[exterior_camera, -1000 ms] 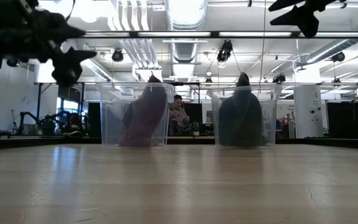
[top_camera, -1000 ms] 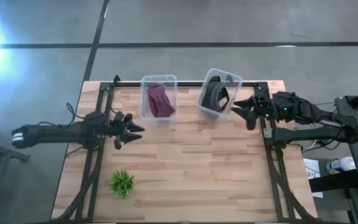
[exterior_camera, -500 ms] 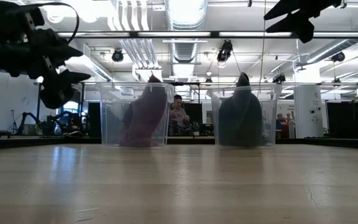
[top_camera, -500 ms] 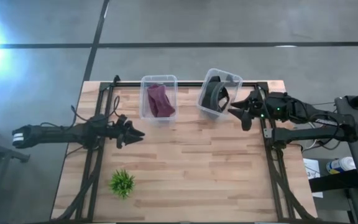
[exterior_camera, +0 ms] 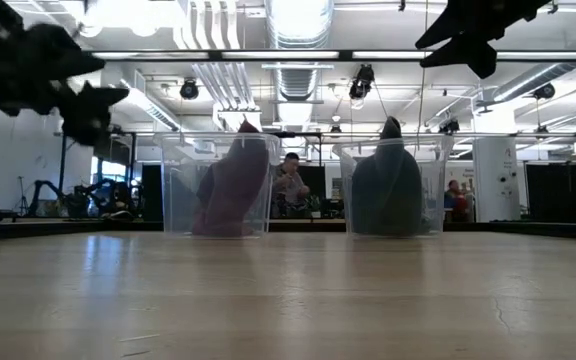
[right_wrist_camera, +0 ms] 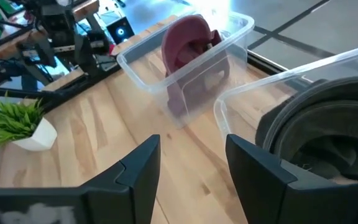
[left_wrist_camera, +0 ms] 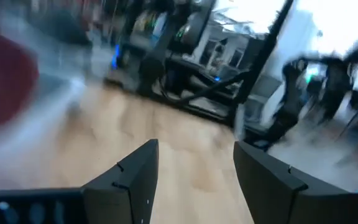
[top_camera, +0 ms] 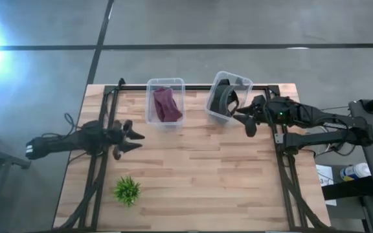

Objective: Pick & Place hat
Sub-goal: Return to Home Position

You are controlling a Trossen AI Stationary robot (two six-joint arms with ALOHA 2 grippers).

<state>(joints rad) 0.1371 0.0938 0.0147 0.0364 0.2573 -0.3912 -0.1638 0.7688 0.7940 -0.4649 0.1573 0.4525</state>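
Note:
A maroon hat (top_camera: 166, 104) stands inside a clear bin (top_camera: 165, 83) at the table's far side; it shows in the low view (exterior_camera: 232, 190) and the right wrist view (right_wrist_camera: 185, 43). A dark hat (top_camera: 223, 99) sits in a second clear bin (top_camera: 238, 82), also in the low view (exterior_camera: 386, 190) and the right wrist view (right_wrist_camera: 328, 124). My left gripper (top_camera: 133, 138) is open, in the air over the table's left part, apart from both bins. My right gripper (top_camera: 242, 119) is open, high beside the dark hat's bin, touching nothing.
A small green plant in a white pot (top_camera: 127, 190) stands near the table's near left corner, seen too in the right wrist view (right_wrist_camera: 18, 121). Black frame rails (top_camera: 96, 169) run along the table's left and right sides. Bare wood lies between the bins and the near edge.
My left gripper has drawn back toward the table's left edge and tipped. My right gripper has moved toward the table's left, closing on the dark hat's bin. Both hats and bins have stayed put.

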